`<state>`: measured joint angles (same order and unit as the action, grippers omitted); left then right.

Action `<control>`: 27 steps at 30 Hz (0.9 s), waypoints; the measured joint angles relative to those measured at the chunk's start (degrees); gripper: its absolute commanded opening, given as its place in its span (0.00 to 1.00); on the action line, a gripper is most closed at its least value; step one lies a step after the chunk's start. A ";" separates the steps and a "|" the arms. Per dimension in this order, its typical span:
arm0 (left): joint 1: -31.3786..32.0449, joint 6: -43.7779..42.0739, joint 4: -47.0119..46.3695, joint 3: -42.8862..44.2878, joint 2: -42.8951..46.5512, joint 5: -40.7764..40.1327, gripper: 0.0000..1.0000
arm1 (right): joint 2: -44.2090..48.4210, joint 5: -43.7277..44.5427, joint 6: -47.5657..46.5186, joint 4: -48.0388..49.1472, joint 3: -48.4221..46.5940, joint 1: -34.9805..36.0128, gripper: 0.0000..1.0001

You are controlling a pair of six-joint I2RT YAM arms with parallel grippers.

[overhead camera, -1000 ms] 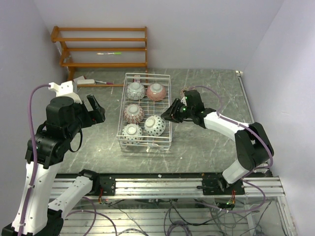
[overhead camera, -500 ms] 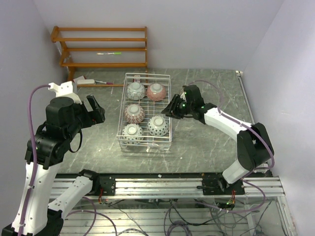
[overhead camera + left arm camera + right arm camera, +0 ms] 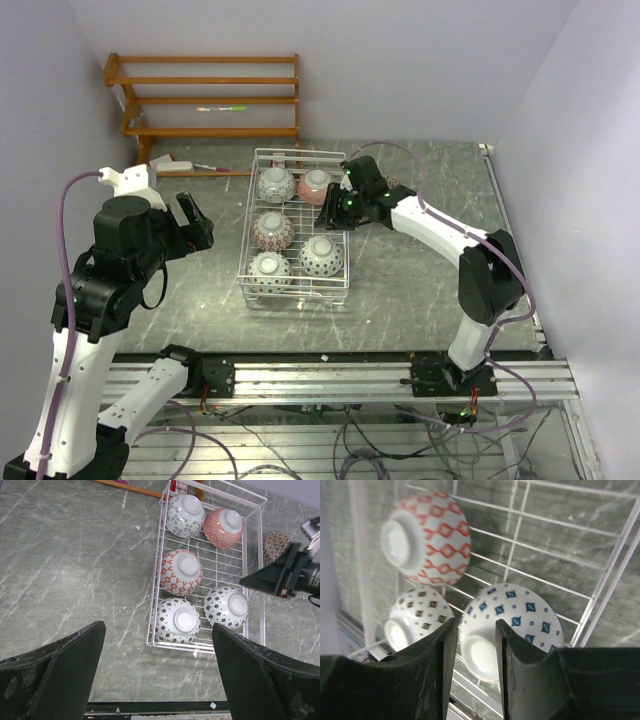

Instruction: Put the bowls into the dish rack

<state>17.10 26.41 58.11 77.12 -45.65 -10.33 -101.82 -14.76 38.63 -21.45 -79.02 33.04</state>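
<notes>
The white wire dish rack (image 3: 300,152) holds five bowls upside down: a grey-white one (image 3: 275,184), a pink one (image 3: 316,186), a red-patterned one (image 3: 271,231), a brown-dotted one (image 3: 267,268) and a blue-dotted one (image 3: 322,256). My right gripper (image 3: 334,205) hovers over the rack's right side, open and empty. Its wrist view shows the blue-dotted bowl (image 3: 520,615) behind the fingers (image 3: 449,645). My left gripper (image 3: 195,225) is wide open and empty, left of the rack. Its view shows the rack (image 3: 155,595) and the right gripper (image 3: 246,581).
A dark patterned bowl (image 3: 275,544) stands upright on the table right of the rack, behind the right arm. The orange slatted shelf (image 3: 210,95) stands at the back left. A white object (image 3: 170,163) and a pen (image 3: 212,168) lie before it.
My right gripper let go of the blue-dotted bowl in the rack's near right spot. It then drew away toward the far end of the rack. The left arm has not moved.
</notes>
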 measured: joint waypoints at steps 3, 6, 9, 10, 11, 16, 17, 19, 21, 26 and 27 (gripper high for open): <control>0.00 0.00 0.02 0.11 -0.07 0.00 1.00 | -1.57 1.03 -1.42 -2.78 -0.04 0.87 0.37; 0.00 0.00 0.04 0.11 -0.07 0.00 1.00 | -2.51 2.16 -3.04 -4.94 -0.22 1.86 0.37; 0.00 0.00 0.04 0.11 -0.07 0.00 1.00 | -2.62 3.17 -4.48 -7.02 -0.68 3.06 0.37; 0.00 0.00 0.04 0.09 -0.07 0.00 1.00 | -2.62 3.52 -4.96 -7.34 -0.72 3.54 0.37; 0.00 0.00 0.04 0.11 -0.07 0.00 1.00 | -2.62 3.87 -5.29 -7.67 -0.74 4.07 0.37; 0.00 0.00 0.02 0.09 0.07 0.00 1.00 | -2.51 5.55 -6.34 -9.53 -0.74 6.32 0.37; 0.00 0.00 0.02 0.09 0.17 0.00 1.00 | -2.38 5.77 -6.36 -9.94 -0.74 6.75 0.37; 0.00 0.02 0.02 0.09 0.42 0.00 1.00 | -1.84 6.45 -6.38 -10.58 -0.74 7.37 0.37; 0.00 0.04 0.02 0.09 0.57 0.00 1.00 | -0.81 7.28 -6.56 -11.34 -0.79 7.85 0.38; 0.00 0.17 0.02 0.07 0.61 0.00 1.00 | 1.68 12.35 -8.24 -15.30 -6.95 7.89 0.48; 0.00 0.20 0.02 0.07 0.61 0.00 1.00 | 1.97 14.08 -8.87 -16.15 -9.77 7.85 0.50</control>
<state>17.10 26.61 58.13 77.19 -45.04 -10.33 -99.85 -0.69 29.76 -37.60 -88.79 40.88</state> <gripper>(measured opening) 1.000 0.445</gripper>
